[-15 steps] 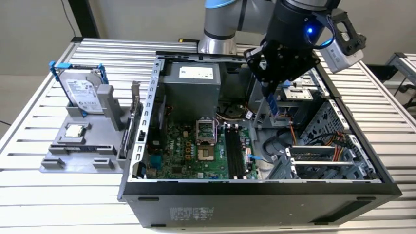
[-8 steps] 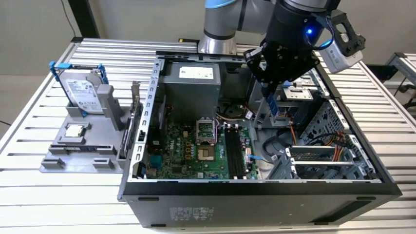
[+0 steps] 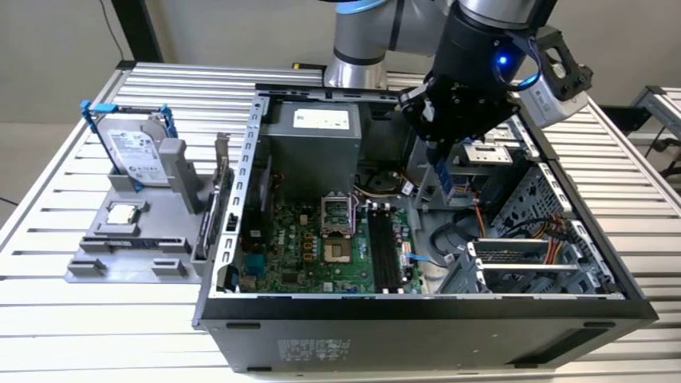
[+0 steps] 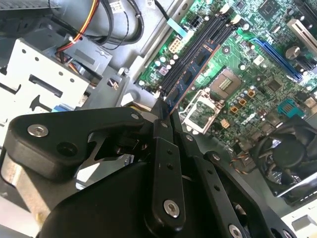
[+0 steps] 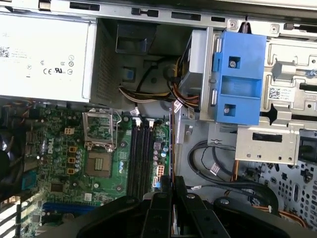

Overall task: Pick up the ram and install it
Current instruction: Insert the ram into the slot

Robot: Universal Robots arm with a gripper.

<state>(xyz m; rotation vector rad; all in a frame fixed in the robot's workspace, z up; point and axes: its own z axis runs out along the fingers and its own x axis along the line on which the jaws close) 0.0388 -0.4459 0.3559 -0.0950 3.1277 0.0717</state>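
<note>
Carrying an open grey computer case [image 3: 426, 335], a white slatted metal table [image 3: 64, 263] fronts a beige wall [image 3: 234, 32]. The black gripper [image 3: 438, 153] pinches the thin bluish-green ram stick [image 4: 188, 77] near black motherboard slots [image 5: 141, 153], edge-on in the first wrist view.

the ram [image 3: 438, 177] is a thin, flat, narrow stick of bluish-green board with dark chips in a row along its face. it is clamped by one short end in the gripper [image 3: 438, 150], and the rest of it hangs down free, standing on its edge. it is not seated: it is up in the air over the long black slots [image 3: 383, 247], apart from them. in both wrist views its long side [image 4: 190, 74] runs nearly parallel to these slots [image 4: 213, 29], and in the first wrist view it shows as a thin line [image 5: 171, 144].
</note>
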